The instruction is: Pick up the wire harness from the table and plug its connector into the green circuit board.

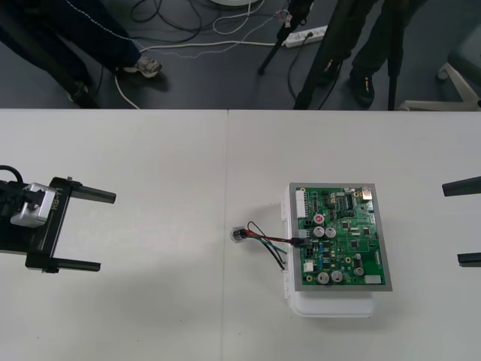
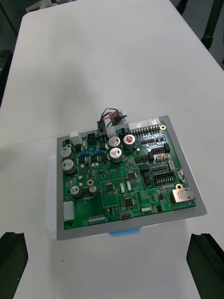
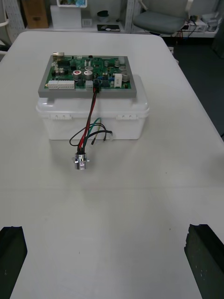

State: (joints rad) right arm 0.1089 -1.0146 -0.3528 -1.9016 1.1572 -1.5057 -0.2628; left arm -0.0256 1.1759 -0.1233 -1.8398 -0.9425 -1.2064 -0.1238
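The wire harness (image 1: 270,239) has its plug (image 1: 298,239) in the green circuit board (image 1: 346,241) at the left edge, with wires trailing left to the socket (image 1: 239,235) on the table (image 1: 150,316). The spread left hand (image 1: 105,232) is nearer the socket than the spread right hand (image 1: 452,223).

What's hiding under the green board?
A white base sits under the green circuit board, standing on the table. The board covers the base's top, so whatever is inside it cannot be seen.

The robot's black left gripper (image 1: 105,232) has two slim black bar fingers (image 1: 89,195), a flat black crossbar (image 1: 51,226) and a silver-grey wrist block (image 1: 30,204).
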